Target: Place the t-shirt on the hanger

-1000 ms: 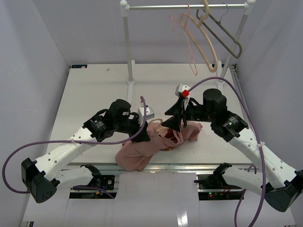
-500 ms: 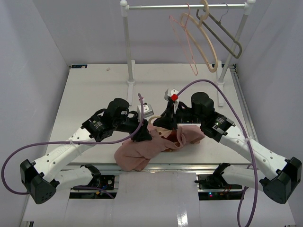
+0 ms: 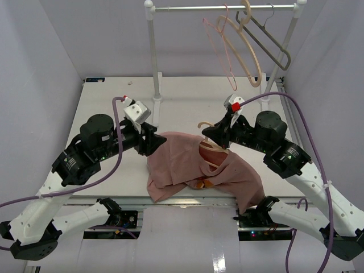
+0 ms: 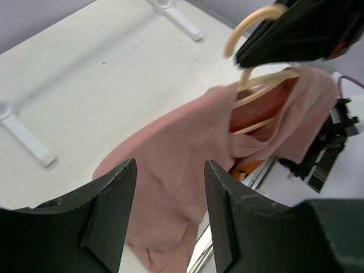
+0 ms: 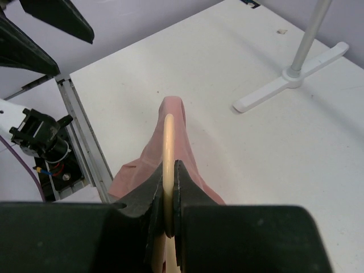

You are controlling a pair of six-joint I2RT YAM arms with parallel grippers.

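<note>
The dusty-pink t-shirt (image 3: pixel 181 162) drapes from the beige wooden hanger (image 3: pixel 201 125), whose arms sit inside the neck opening; its lower folds rest on the table near the front edge. My right gripper (image 3: pixel 209 134) is shut on the hanger's hook, which shows as a pale bar (image 5: pixel 168 142) pinched between the black pads with the shirt (image 5: pixel 136 170) below. My left gripper (image 3: pixel 154 141) stands open beside the shirt's left edge. In the left wrist view its fingers (image 4: pixel 114 216) frame the shirt (image 4: pixel 182 153) without touching it, and the hanger (image 4: pixel 267 84) shows beyond.
A white clothes rail (image 3: pixel 222 8) stands at the back with a thin pink wire hanger (image 3: pixel 219 45), another beige hanger (image 3: pixel 250 57) and a grey hanger (image 3: pixel 273 42). Its post (image 3: pixel 153 57) and foot (image 5: pixel 290 79) rise from the table. Walls close both sides.
My right gripper closed on the hanger's hook and lifted it slightly, spreading the shirt. My left gripper opened, let go of the fabric and drew back to the left.
</note>
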